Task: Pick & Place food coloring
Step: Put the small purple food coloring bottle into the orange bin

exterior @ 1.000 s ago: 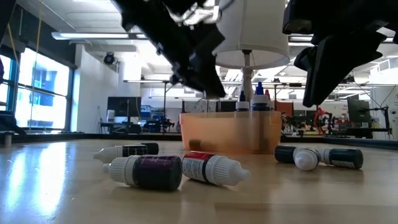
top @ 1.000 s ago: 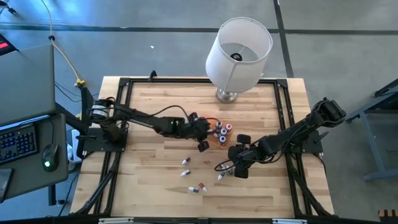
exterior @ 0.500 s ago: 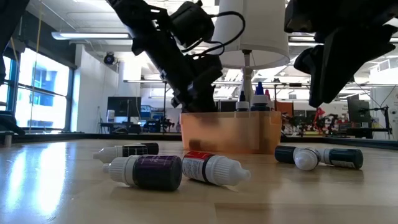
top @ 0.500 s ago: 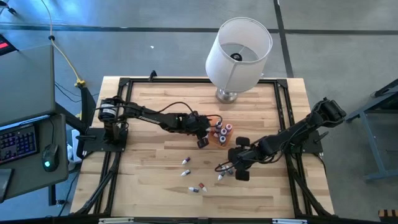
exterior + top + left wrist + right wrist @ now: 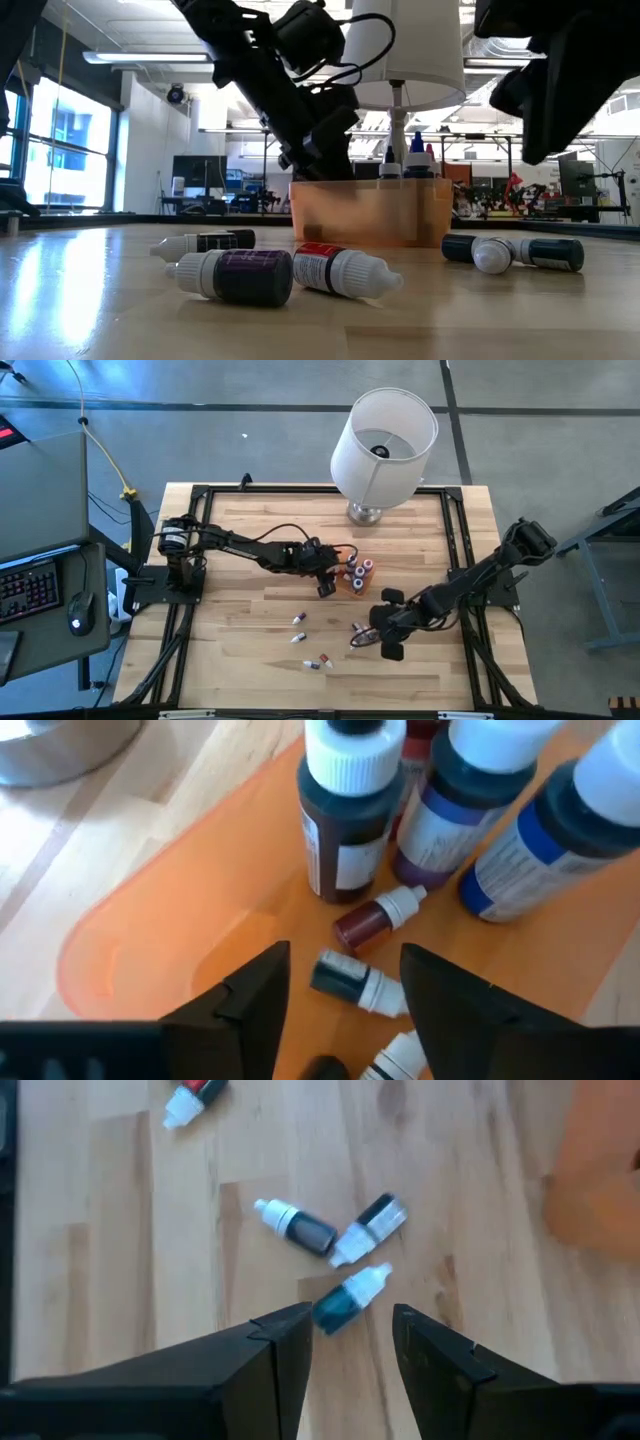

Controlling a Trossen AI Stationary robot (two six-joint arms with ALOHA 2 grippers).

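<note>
Several small food coloring bottles lie on their sides on the wooden table: two at the left point(image 5: 298, 620) point(image 5: 298, 638), a pair near the front point(image 5: 318, 661), and a cluster of three point(image 5: 350, 1295) just ahead of my right gripper point(image 5: 350, 1350). That gripper is open above the table and holds nothing. My left gripper point(image 5: 345, 1005) is open over the left end of the orange box point(image 5: 150, 940). Small bottles point(image 5: 355, 982) point(image 5: 375, 920) lie on the box's floor below it. Larger bottles point(image 5: 350, 810) stand upright in the box.
A lamp with a white shade point(image 5: 383, 445) stands at the table's far edge, behind the orange box point(image 5: 352, 575). Black frame rails run along the table's left and right sides. There is bare wood at the near left and near right.
My left gripper has gone down and a little toward the far edge, to the left end of the orange box. My right gripper has moved toward the table's near edge, closer to the cluster of three bottles. The bottles on the table have stayed where they were.
</note>
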